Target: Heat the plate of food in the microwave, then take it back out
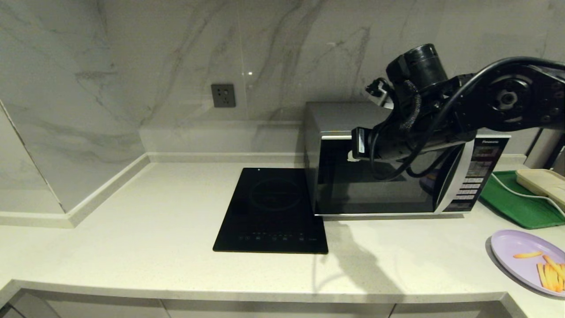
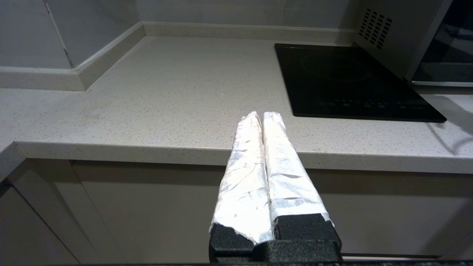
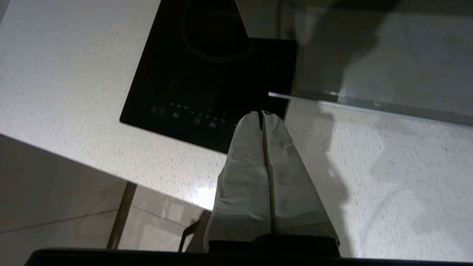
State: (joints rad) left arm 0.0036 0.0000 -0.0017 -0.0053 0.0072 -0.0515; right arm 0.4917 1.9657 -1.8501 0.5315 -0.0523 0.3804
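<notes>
The lavender plate of food [image 1: 525, 254], with its yellow-orange sticks, lies on the counter at the far right front, cut off by the picture's edge. The silver microwave [image 1: 375, 194] stands at the back right with its dark glass door closed. My right arm reaches across the top of that door, and the right gripper [image 3: 261, 113] is shut on nothing, hanging over the near left corner of the microwave [image 3: 369, 55]. The left gripper [image 2: 261, 115] is shut and empty, parked low in front of the counter's edge, out of the head view.
A flat black induction cooktop [image 1: 273, 212] lies just left of the microwave. A green tray [image 1: 507, 205] with a cream tray [image 1: 540, 181] on it sits right of the microwave. A wall outlet [image 1: 223, 95] is at the back. The counter's front edge [image 2: 147, 149] runs below.
</notes>
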